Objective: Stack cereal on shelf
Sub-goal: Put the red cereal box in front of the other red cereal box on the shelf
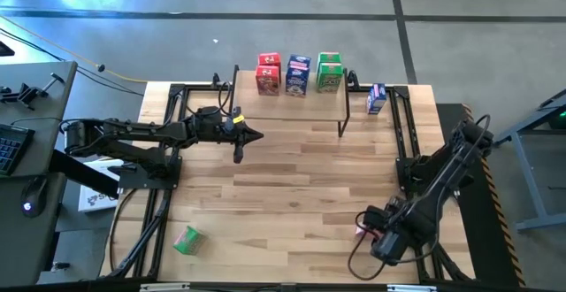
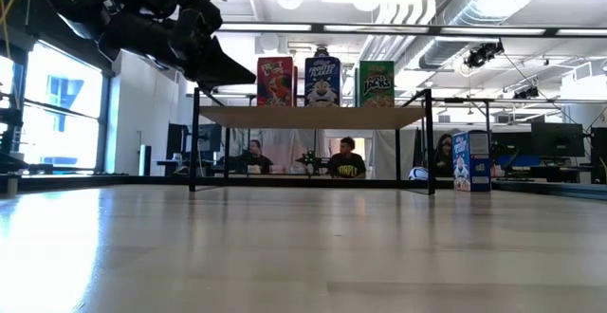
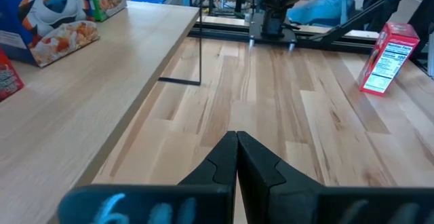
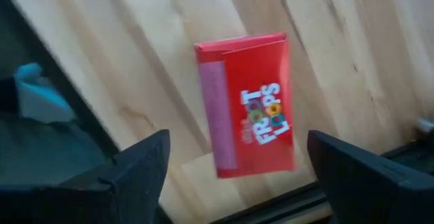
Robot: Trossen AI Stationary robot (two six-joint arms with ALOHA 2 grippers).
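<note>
We see 3 boxes on shelf (image 1: 292,97); blue box (image 1: 376,98), green box (image 1: 187,239) left on counter (image 1: 292,186). Right tool (image 4: 237,166) wide over Froot Loops box (image 4: 247,115); left tool (image 1: 250,136) closed, empty.

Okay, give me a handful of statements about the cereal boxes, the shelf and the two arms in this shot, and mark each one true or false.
1. Red, blue and green cereal boxes stand on the shelf. True: red box, blue box, green box.
2. The left tool is shut and holds nothing. True.
3. The right tool is clamped on a red Froot Loops box. False: its fingers stand open on either side of the box, which lies on the table.
4. A blue box stands on the table beside the shelf. True.
5. The green box at the table's near left stands upright. False: it looks tipped over, lying at an angle.
</note>
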